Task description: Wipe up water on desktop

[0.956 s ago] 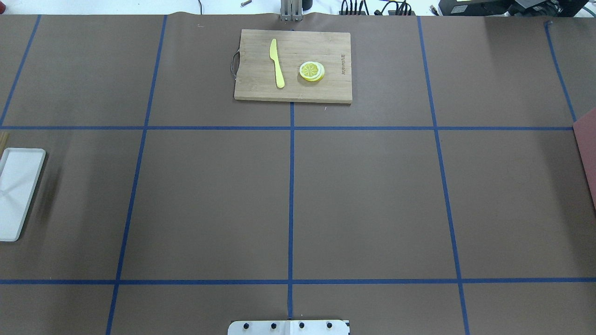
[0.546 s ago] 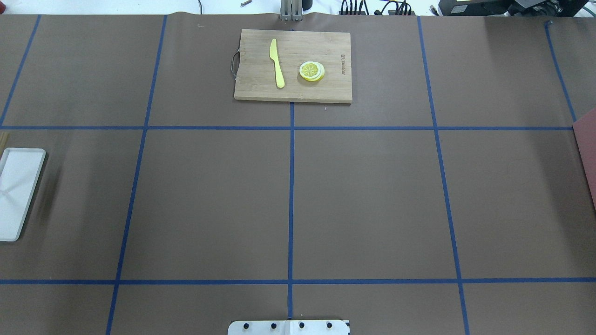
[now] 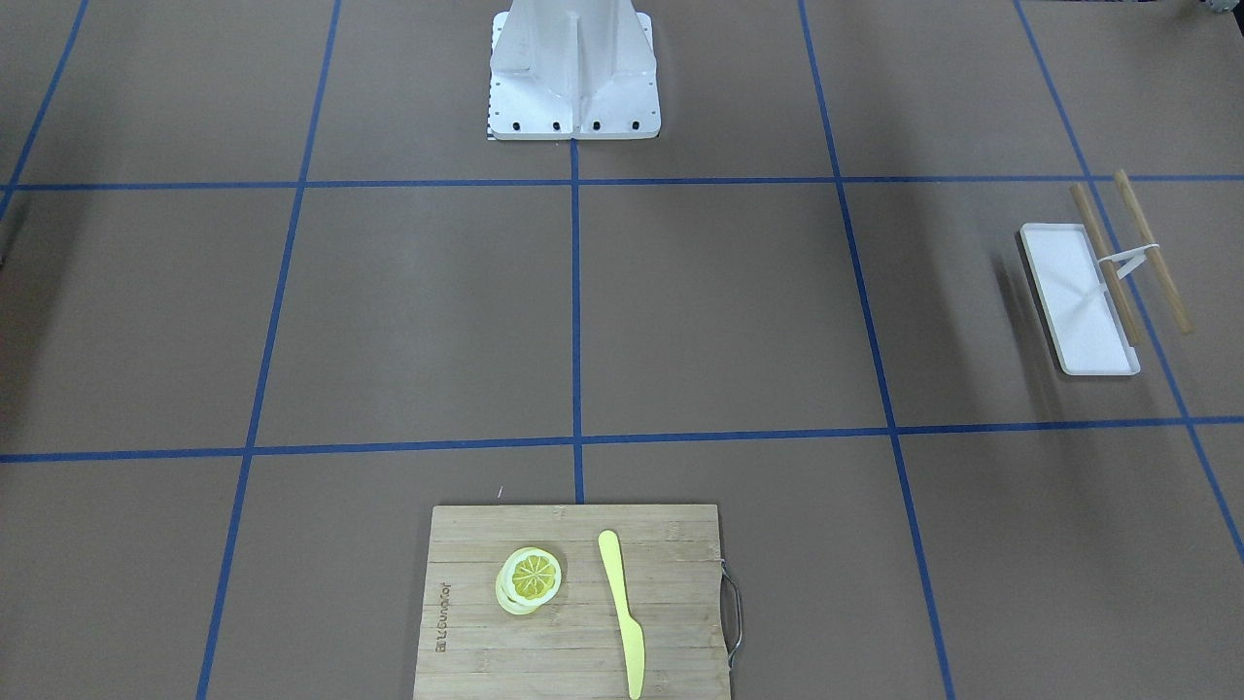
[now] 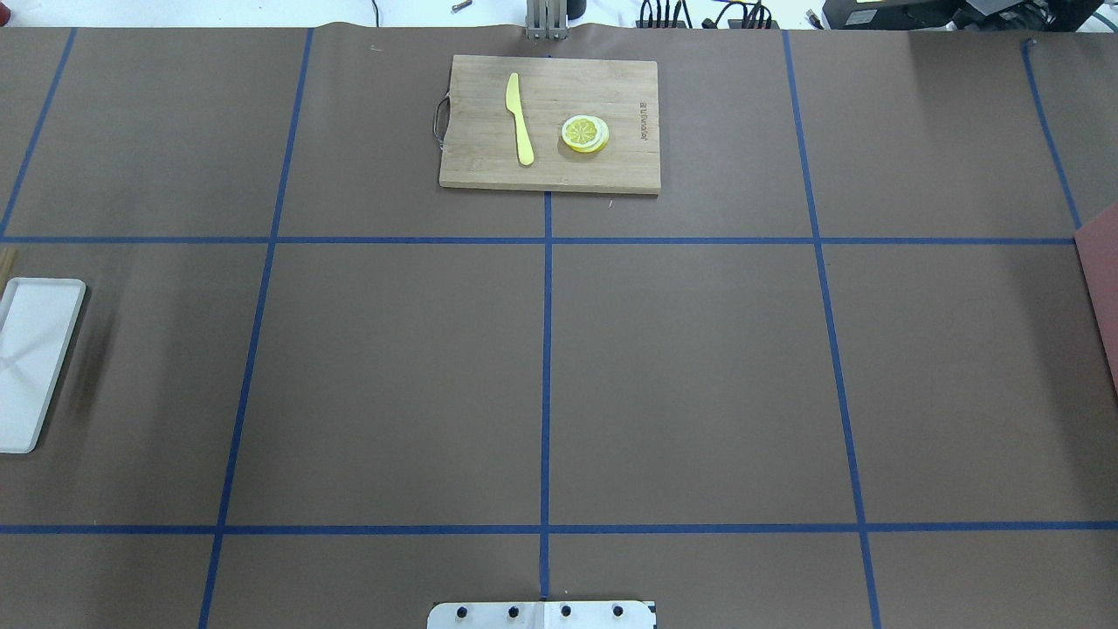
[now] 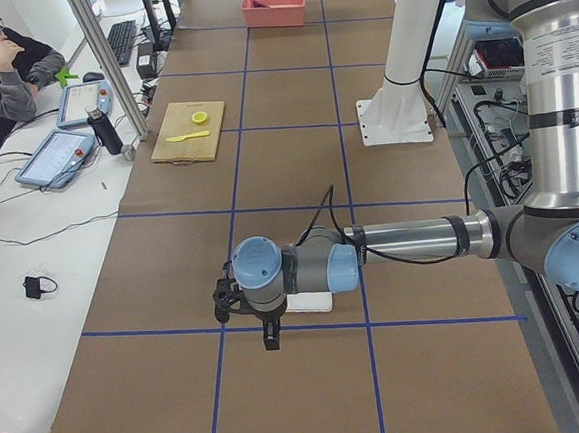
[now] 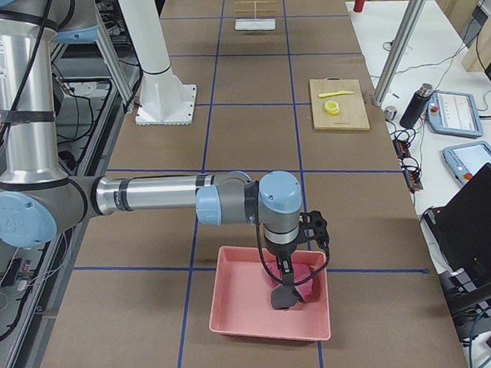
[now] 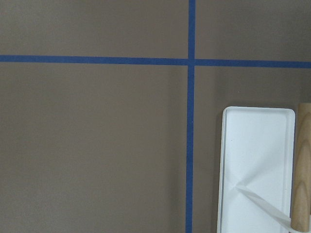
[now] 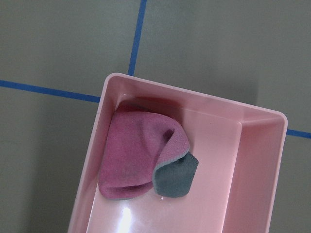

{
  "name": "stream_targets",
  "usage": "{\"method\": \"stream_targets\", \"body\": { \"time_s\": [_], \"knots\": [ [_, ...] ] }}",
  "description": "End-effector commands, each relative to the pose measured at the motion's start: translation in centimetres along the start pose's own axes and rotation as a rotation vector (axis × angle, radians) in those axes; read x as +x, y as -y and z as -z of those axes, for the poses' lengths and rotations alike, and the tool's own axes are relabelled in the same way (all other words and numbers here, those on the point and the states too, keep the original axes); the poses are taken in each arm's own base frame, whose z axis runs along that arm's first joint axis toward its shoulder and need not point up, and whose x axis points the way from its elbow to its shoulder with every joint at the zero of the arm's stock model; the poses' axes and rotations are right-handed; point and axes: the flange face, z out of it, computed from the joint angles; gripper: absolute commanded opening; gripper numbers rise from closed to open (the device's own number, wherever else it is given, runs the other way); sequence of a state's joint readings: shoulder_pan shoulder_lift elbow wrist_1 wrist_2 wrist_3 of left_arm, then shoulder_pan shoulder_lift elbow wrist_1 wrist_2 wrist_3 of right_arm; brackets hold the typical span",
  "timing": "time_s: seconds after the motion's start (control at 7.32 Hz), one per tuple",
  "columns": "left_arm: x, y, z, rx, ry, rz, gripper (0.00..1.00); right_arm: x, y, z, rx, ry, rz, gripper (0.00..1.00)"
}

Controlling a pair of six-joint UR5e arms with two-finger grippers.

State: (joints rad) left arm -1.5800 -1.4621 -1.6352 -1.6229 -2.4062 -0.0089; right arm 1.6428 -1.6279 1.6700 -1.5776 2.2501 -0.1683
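The desktop (image 4: 699, 376) is a brown top crossed by blue tape lines; I can make out no water on it. A dark pink cloth (image 8: 136, 155) with a grey underside lies crumpled in a pink bin (image 8: 257, 160) at the table's right end. My right gripper (image 6: 283, 275) hangs straight above that cloth (image 6: 286, 298), inside the bin's (image 6: 236, 305) outline. Whether its fingers are open or shut I cannot tell. My left gripper (image 5: 270, 336) points down beside a white tray (image 5: 311, 302) at the left end, its state also unclear.
A bamboo cutting board (image 4: 550, 122) with a yellow knife (image 4: 520, 118) and lemon slices (image 4: 585, 134) lies at the far middle. Two wooden sticks (image 3: 1152, 253) run along one side of the white tray (image 3: 1079, 297). The robot base (image 3: 573, 68) stands at mid-table. A person (image 5: 7, 68) sits alongside.
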Motion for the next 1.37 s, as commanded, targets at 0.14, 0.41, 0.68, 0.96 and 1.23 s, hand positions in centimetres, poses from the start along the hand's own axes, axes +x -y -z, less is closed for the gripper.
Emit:
{"method": "stream_targets", "body": {
  "time_s": [0.14,0.41,0.68,0.96,1.23],
  "knots": [
    [-0.06,-0.02,-0.06,-0.001,-0.001,0.000,0.98,0.41,-0.80,-0.92,-0.014,0.034,-0.017,1.00],
    [-0.11,-0.03,-0.11,-0.002,-0.001,0.000,0.98,0.21,-1.45,-0.74,-0.011,0.027,-0.001,1.00],
    [-0.17,-0.05,-0.16,-0.003,-0.001,0.001,0.98,-0.21,-1.27,-0.21,0.000,0.027,-0.003,1.00],
    [-0.17,-0.05,-0.16,-0.003,-0.001,0.001,0.98,-0.17,-1.29,-0.27,-0.002,0.027,-0.004,1.00],
    [-0.17,-0.05,-0.16,-0.003,-0.001,0.001,0.98,-0.15,-1.37,-0.32,-0.002,0.029,-0.005,1.00]
  ]
}}
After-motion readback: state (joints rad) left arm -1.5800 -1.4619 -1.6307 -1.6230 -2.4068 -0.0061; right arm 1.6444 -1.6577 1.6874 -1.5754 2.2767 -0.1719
